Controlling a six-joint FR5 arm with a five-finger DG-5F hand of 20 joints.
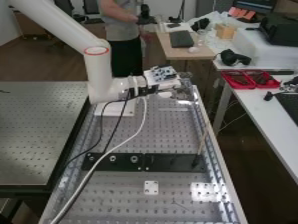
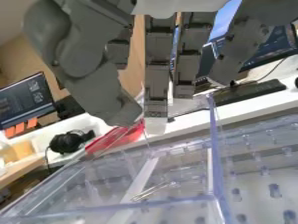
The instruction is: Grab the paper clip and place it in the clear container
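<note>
Hand [image 1: 181, 86] is over the far end of the metal bench [image 1: 113, 200], toward its right side; arm [image 1: 98, 70] comes in from the left. Only one hand here, so no question of which is nearer.

Fingers [image 2: 157, 80] are straight and mostly closed, thumb [image 2: 100, 95] apart from them, small gap, nothing visible in their hold. Paper clip [image 2: 153, 192] shows within the walls of the clear container [image 2: 214, 170], looks like it's inside. Clear plastic, so can't fully rule out seeing it through a wall; also can't tell if it lies flat on the floor.

Key relation: clip is lower than the fingertips and apart from them, inside the walls rather than between thumb and fingers. Its long axis runs at a slant to the upright wall beside it, not in line with the hanging fingers. No contact between fingers and clip.

Judgement: placing looks done or about done. Next move is probably to clear the container, going up first, then back left toward the arm's side. Main risk: a fingertip or the thumb catches a thin wall and drags or tips the container. If the clip is really outside, it needs a pinch across its narrow width; thin wire, easy to miss.
</note>
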